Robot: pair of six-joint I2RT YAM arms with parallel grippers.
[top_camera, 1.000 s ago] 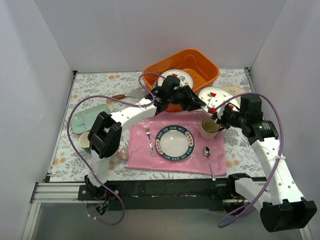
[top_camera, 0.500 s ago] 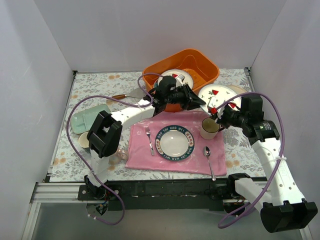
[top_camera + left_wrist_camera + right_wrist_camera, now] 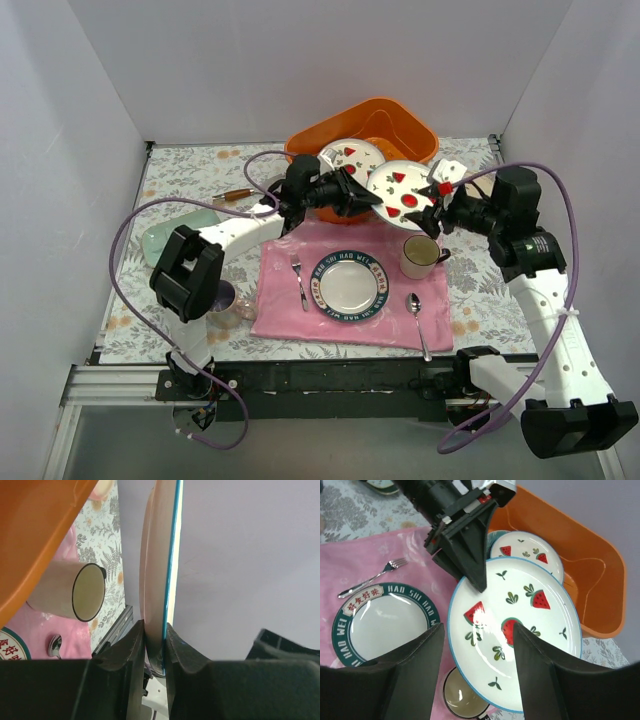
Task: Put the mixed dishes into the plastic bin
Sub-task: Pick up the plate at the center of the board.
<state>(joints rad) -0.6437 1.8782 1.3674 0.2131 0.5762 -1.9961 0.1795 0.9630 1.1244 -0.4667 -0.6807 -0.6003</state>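
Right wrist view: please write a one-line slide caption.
Left jaws pinch the watermelon plate by its rim beside the orange bin; right jaws stand open.

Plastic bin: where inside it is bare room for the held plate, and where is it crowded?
Free: the bin floor between the plate already inside and its right wall. Crowded: its left part, where that plate sits, and the front rim, where the left end effector holds the second plate.

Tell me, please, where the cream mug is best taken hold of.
Probably the rim of the mug, pinched from straight above, one finger inside: it stands upright, mouth open, and its handle sticks out rightward, so take the left wall.
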